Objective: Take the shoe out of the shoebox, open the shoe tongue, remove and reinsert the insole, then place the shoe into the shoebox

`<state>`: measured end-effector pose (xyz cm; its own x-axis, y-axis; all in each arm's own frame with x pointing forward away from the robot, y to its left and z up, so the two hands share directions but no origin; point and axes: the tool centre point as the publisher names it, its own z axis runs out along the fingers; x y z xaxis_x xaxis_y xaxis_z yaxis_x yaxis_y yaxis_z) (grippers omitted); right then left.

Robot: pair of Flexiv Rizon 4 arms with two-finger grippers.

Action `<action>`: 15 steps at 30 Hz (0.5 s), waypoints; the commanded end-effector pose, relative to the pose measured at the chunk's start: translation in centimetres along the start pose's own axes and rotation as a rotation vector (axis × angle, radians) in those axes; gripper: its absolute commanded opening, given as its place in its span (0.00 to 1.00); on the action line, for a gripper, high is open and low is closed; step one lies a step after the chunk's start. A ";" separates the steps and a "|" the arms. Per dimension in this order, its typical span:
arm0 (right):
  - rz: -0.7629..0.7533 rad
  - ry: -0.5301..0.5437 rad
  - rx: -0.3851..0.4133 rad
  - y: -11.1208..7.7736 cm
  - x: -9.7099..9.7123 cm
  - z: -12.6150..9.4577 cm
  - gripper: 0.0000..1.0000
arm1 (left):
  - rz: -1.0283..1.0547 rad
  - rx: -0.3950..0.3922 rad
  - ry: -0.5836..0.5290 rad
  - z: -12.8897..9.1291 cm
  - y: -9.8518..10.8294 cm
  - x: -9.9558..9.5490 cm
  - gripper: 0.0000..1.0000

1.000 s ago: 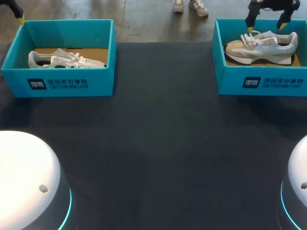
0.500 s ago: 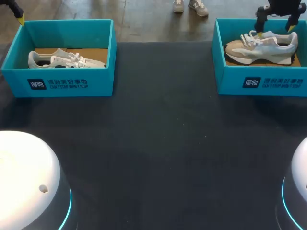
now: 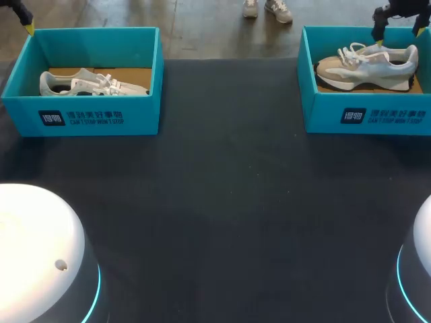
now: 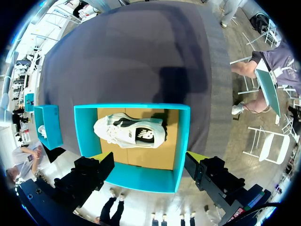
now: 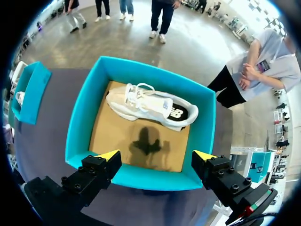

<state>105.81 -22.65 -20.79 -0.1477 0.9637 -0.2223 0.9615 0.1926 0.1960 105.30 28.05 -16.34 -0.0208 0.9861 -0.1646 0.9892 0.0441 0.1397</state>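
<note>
Two teal shoeboxes stand at the table's far side. The left shoebox [image 3: 81, 118] holds a white shoe [image 3: 91, 83] lying on its side. The right shoebox [image 3: 377, 116] holds a beige and white shoe [image 3: 367, 67] standing upright. My right gripper [image 3: 399, 28] hangs open above the back of the right box, over the shoe's heel end. In the right wrist view the right gripper [image 5: 157, 155] is well above the shoe [image 5: 150, 107], clear of it. My left gripper [image 4: 149, 159] is open high over the left box [image 4: 141, 178] and its shoe [image 4: 129, 132].
The black tabletop [image 3: 222, 202] stretches between and in front of the boxes. Two white domed arm bases [image 3: 34, 256] sit at the near corners. In the head view, only one finger [image 3: 28, 27] of my left arm shows at the far left corner.
My right gripper has moved to the right above the right box, from over the laces toward the heel, still open. The left arm and both shoes have not moved.
</note>
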 end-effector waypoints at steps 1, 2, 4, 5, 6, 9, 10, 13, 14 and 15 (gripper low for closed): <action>-0.009 -0.016 0.047 2.0 -0.7 1.3 1.00 | 0.001 -0.002 0.001 0.0 -0.1 0.0 1.00; -0.009 -0.019 0.051 2.3 -1.0 1.6 1.00 | 0.001 -0.002 0.001 0.0 -0.1 0.0 1.00; -0.007 -0.015 0.057 2.7 -1.5 2.3 1.00 | 0.001 -0.002 0.001 0.0 -0.1 0.0 1.00; -0.008 -0.016 0.058 2.9 -1.6 2.6 1.00 | 0.001 -0.002 0.001 0.0 -0.1 0.0 1.00; -0.010 -0.022 0.063 3.1 -1.8 2.9 1.00 | 0.001 -0.002 0.001 0.0 -0.1 0.0 1.00; -0.010 -0.027 0.070 3.7 -2.4 3.8 1.00 | 0.001 -0.002 0.001 0.0 -0.1 0.0 1.00; -0.010 -0.028 0.071 3.9 -2.6 4.1 1.00 | 0.001 -0.002 0.001 0.0 -0.1 0.0 1.00; -0.007 -0.033 0.076 4.3 -3.3 4.7 1.00 | 0.001 -0.002 0.001 0.0 -0.1 0.0 1.00; -0.006 -0.032 0.076 4.5 -3.5 4.9 1.00 | 0.001 -0.002 0.001 0.0 -0.1 0.0 1.00; -0.003 -0.045 0.080 4.6 -3.8 5.2 1.00 | 0.001 -0.002 0.001 0.0 -0.1 0.0 1.00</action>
<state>110.81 -26.02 -23.49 -0.1439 0.9537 -0.2640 0.9699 0.1889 0.1538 105.30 28.06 -16.34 -0.0209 0.9861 -0.1646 0.9892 0.0442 0.1396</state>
